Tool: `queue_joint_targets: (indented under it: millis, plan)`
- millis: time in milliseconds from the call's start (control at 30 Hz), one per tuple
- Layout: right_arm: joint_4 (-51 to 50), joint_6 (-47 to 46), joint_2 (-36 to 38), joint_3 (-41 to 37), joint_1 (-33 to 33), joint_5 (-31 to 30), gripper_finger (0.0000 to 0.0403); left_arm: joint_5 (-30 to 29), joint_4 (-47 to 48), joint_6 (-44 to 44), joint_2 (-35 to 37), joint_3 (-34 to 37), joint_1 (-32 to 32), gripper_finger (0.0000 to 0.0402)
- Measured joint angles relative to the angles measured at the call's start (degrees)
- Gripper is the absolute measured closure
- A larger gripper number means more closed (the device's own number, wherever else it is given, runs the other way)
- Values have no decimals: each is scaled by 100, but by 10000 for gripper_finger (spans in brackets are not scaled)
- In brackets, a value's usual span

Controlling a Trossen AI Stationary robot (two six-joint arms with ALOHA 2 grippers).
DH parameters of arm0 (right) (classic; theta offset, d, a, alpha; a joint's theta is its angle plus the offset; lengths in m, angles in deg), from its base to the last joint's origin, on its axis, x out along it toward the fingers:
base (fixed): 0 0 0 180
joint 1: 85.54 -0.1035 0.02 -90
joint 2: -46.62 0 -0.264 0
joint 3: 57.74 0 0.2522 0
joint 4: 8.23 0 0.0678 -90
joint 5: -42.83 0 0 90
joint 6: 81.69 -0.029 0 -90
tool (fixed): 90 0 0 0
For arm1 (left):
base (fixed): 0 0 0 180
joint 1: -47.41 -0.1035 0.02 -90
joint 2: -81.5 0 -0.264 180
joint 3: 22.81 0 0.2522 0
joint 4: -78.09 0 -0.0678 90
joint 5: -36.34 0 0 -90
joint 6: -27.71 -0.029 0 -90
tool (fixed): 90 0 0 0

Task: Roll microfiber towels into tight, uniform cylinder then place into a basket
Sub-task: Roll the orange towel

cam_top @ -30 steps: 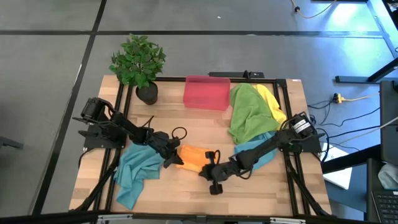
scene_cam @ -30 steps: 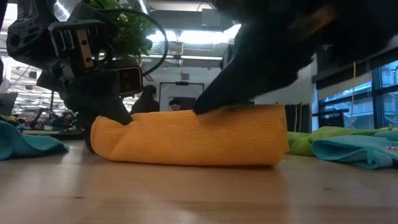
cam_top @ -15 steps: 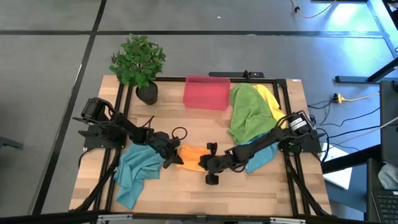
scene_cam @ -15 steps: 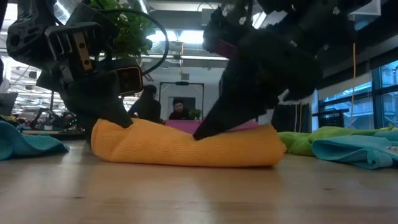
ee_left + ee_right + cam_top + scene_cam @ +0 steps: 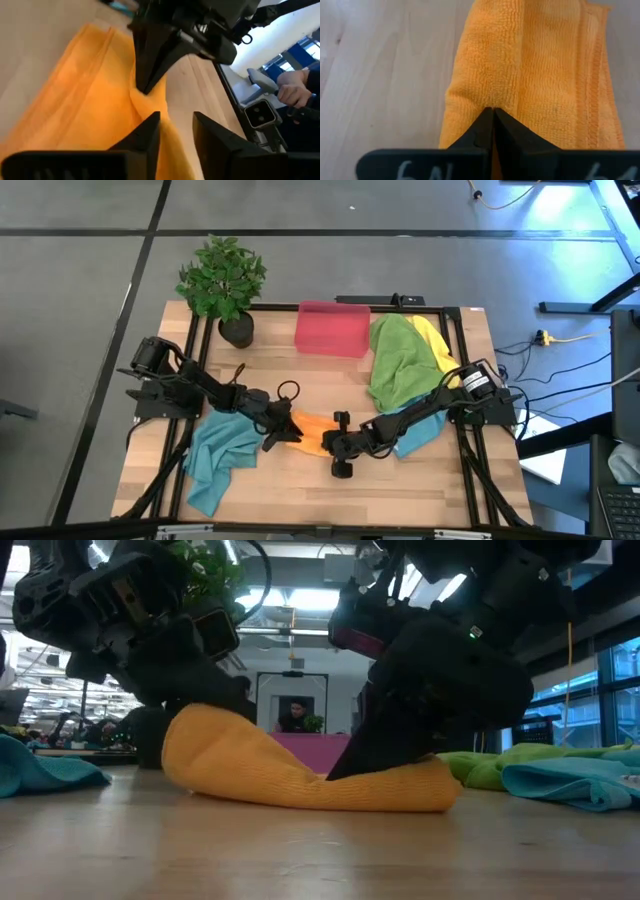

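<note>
Tabletop: orange towel (image 5: 308, 433) between both jaws

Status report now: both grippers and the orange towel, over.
Left gripper open at orange towel, one end lifted. Right gripper shut, pressing the towel down. Basket clear behind.

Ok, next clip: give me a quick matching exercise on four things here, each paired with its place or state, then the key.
Things:
1. orange towel
2. basket
3. right gripper
4. green towel

Places or states:
A. at the table's far edge, beside the potted plant
B. fingers shut, tips pressed into orange cloth
C. partly rolled at table centre, between both grippers
D. heaped unrolled, next to the basket on the right arm's side

Pairs: 1-C, 2-A, 3-B, 4-D
</note>
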Motion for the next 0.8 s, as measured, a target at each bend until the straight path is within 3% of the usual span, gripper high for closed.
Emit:
queue_joint_targets:
  millis: [200, 367, 567, 700, 800]
  plan:
    - [-67, -1, 0, 2, 21, 65, 382, 0, -4, -496, 0, -163, -139, 254]
    - [-104, -1, 0, 2, 64, 137, 382, -33, 44, -1285, 0, -529, -193, 248]
    - [-142, -4, 0, -1, 115, 259, 382, -131, 1363, -2365, 188, -1258, 37, 249]
    - [-177, -7, -2, -2, 117, 278, 382, -277, 2645, -2582, 1244, -1528, 261, 250]
    - [-162, -3, -4, -4, 117, 276, 382, -1439, 3548, -3149, 2477, -1488, 700, 254]
